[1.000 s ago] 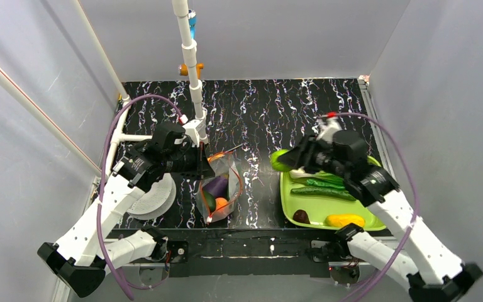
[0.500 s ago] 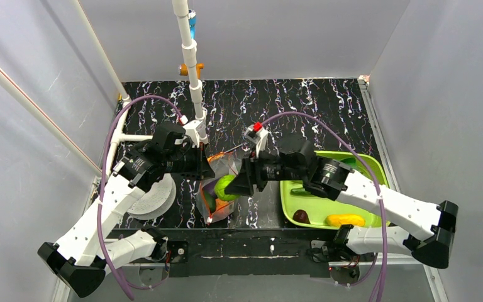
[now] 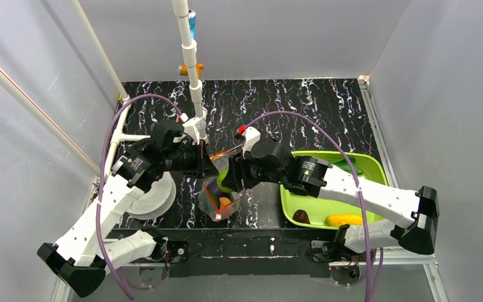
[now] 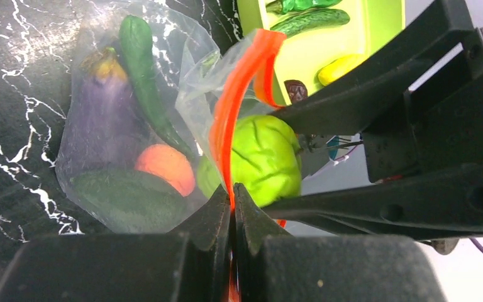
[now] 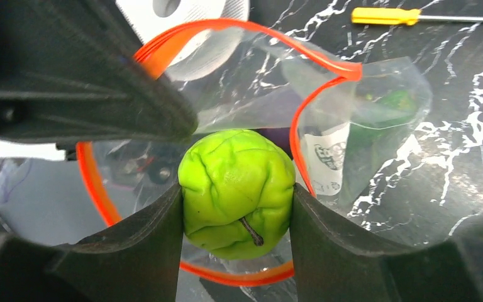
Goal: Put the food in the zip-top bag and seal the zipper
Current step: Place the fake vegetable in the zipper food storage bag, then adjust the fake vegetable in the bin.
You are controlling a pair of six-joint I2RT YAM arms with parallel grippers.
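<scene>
Currently the right gripper [image 5: 236,214] clamps the bright green round fruit [image 5: 236,179] at the mouth of the clear plastic bag [image 5: 377,107], by the near edge of the worktop [image 3: 327,100]; the left gripper [image 4: 233,207] pinches the red-orange zipper strip [image 4: 239,107].

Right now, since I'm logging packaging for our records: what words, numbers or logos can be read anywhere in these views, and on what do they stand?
White label on the crinkly clear plastic zip-top bag: dark print with round marks, too blurred to read.
Bright green round toy fruit, red-orange zipper strip, lime-green plastic tray: no text visible.
Nothing else is legible.
</scene>
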